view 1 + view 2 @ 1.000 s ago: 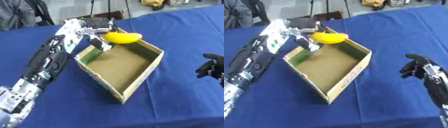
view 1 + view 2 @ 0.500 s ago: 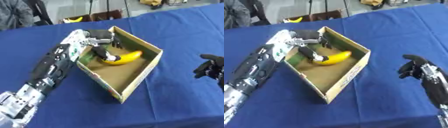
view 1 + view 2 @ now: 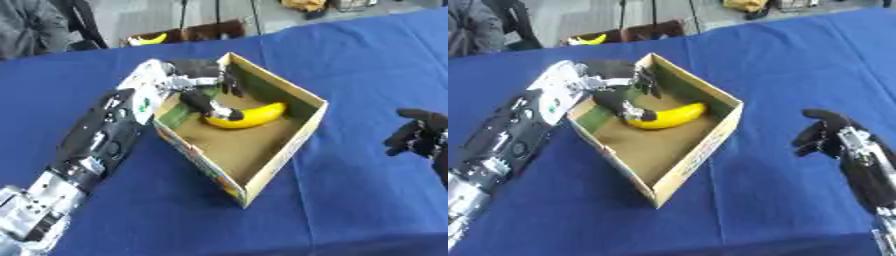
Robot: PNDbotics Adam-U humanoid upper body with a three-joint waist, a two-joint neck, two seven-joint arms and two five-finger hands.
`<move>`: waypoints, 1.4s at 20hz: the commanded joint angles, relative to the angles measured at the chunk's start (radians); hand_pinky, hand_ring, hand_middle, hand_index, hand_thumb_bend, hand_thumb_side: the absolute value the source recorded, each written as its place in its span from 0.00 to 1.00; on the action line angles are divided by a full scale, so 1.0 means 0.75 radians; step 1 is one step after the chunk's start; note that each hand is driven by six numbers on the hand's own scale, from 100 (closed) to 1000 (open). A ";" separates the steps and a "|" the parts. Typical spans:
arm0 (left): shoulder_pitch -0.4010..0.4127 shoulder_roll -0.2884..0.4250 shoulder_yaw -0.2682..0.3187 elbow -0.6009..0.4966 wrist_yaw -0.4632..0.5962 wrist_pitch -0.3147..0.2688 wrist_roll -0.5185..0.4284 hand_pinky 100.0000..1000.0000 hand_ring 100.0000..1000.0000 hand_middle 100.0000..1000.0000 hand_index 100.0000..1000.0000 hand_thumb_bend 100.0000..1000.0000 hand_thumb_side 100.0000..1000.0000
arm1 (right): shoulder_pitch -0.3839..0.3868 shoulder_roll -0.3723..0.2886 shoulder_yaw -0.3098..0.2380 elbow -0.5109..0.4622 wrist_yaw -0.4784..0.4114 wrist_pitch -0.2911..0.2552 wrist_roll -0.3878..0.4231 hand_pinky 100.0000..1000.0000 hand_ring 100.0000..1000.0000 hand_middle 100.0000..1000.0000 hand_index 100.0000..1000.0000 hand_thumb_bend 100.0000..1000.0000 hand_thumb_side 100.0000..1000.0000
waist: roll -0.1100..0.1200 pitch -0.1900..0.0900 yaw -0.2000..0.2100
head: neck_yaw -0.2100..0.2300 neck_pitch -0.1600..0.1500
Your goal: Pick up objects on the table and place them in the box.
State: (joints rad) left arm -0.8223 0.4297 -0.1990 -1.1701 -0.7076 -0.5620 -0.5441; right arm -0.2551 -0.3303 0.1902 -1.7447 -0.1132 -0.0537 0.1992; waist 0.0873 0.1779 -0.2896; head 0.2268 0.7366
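While the curved yellow banana (image 3: 248,116) lies inside the open brown cardboard box (image 3: 289,137), the left robot hand (image 3: 203,95) is open over its end and the right robot hand (image 3: 824,135) hangs open beside the box.

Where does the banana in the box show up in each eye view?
Left eye view: the banana lies just above centre, inside the box, by the left hand.
Right eye view: the banana sits left of centre, same spot in the box.
Shared landmark: the box's near corner.
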 commanded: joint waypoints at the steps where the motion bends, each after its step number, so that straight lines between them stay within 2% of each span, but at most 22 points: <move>1: 0.027 0.127 0.070 -0.207 0.137 -0.147 -0.129 0.64 0.63 0.65 0.78 0.33 0.84 | -0.004 -0.011 -0.020 -0.013 -0.001 -0.004 -0.010 0.51 0.57 0.48 0.82 0.00 0.91 | -0.012 -0.027 0.015 | -0.019 -0.008; 4: 0.137 0.230 0.148 -0.436 0.258 -0.067 -0.054 0.64 0.62 0.65 0.78 0.32 0.77 | 0.008 -0.010 -0.032 -0.011 0.000 -0.005 -0.020 0.51 0.57 0.48 0.82 0.00 0.91 | -0.016 -0.034 0.048 | -0.040 -0.003; 6: 0.239 0.287 0.217 -0.565 0.303 0.014 -0.008 0.63 0.62 0.64 0.78 0.30 0.74 | 0.014 -0.009 -0.039 -0.011 0.000 -0.006 -0.027 0.51 0.57 0.48 0.82 0.00 0.90 | -0.022 -0.038 0.070 | -0.058 -0.004; 10: 0.474 0.315 0.335 -0.737 0.357 0.125 0.028 0.63 0.61 0.64 0.78 0.22 0.72 | 0.028 -0.007 -0.054 -0.011 0.001 -0.008 -0.042 0.51 0.57 0.48 0.82 0.00 0.90 | -0.037 -0.043 0.114 | -0.090 -0.004; 14: 0.688 0.254 0.490 -0.793 0.316 0.231 0.048 0.62 0.59 0.63 0.78 0.17 0.67 | 0.032 -0.004 -0.066 -0.012 0.000 -0.009 -0.054 0.51 0.57 0.48 0.82 0.00 0.89 | -0.046 -0.041 0.141 | -0.112 -0.010; 17: 0.791 0.221 0.554 -0.808 0.271 0.281 0.069 0.61 0.59 0.63 0.78 0.10 0.65 | 0.037 -0.005 -0.071 -0.012 0.000 -0.010 -0.060 0.51 0.57 0.48 0.82 0.00 0.89 | -0.049 -0.042 0.158 | -0.115 -0.008; 21: 0.873 0.169 0.597 -0.820 0.236 0.313 0.087 0.61 0.58 0.63 0.78 0.02 0.64 | 0.041 -0.002 -0.071 -0.011 -0.001 -0.009 -0.060 0.51 0.57 0.48 0.82 0.00 0.89 | -0.049 -0.047 0.176 | -0.114 0.000; 23: 0.890 0.145 0.611 -0.827 0.231 0.328 0.093 0.60 0.58 0.63 0.78 0.02 0.62 | 0.042 -0.002 -0.073 -0.011 -0.001 -0.009 -0.062 0.51 0.57 0.48 0.82 0.00 0.90 | -0.052 -0.046 0.180 | -0.116 0.001; 28: 0.922 0.105 0.625 -0.829 0.235 0.355 0.087 0.60 0.58 0.62 0.78 0.00 0.46 | 0.046 -0.002 -0.076 -0.010 0.000 -0.008 -0.068 0.51 0.57 0.48 0.82 0.00 0.90 | -0.053 -0.049 0.183 | -0.118 0.000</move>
State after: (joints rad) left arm -0.1264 0.4934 0.2536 -1.7735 -0.5319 -0.3026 -0.4793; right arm -0.2131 -0.3217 0.1420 -1.7421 -0.1131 -0.0590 0.1537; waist 0.0489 0.1551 -0.1534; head 0.1408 0.7376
